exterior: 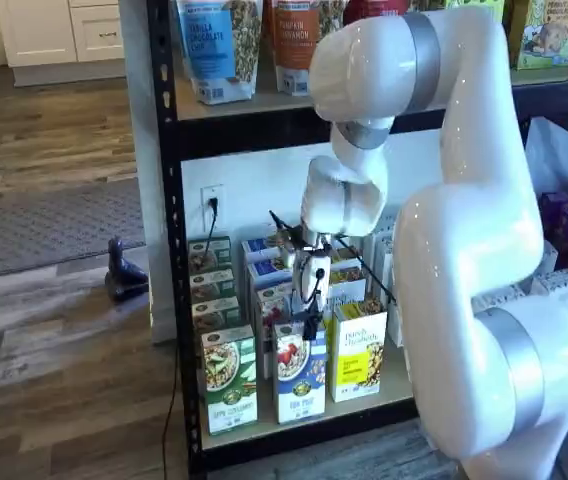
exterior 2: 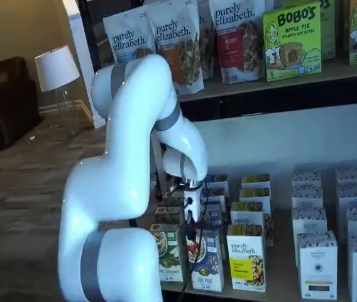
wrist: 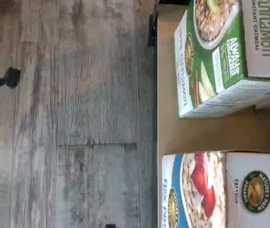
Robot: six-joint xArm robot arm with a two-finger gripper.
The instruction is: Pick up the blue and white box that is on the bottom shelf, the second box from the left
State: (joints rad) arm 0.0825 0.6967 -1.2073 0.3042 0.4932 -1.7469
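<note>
my gripper (exterior: pixel 311 322) hangs just above the front blue and white box (exterior: pixel 299 372), fingers spread as wide as they go, holding nothing. that box stands upright at the front edge of the bottom shelf (exterior: pixel 304 423), between the green-and-white box (exterior: pixel 229 380) and the yellow box (exterior: pixel 358 351). in the wrist view the blue and white box (wrist: pixel 220 190) lies near the green-and-white box (wrist: pixel 230 57), a strip of bare shelf between them.

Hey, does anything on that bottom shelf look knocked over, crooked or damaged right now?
Nothing stands out. The blue and white box stands upright at the front of the bottom shelf, between the green box and the yellow box, rows behind look tidy.
</note>
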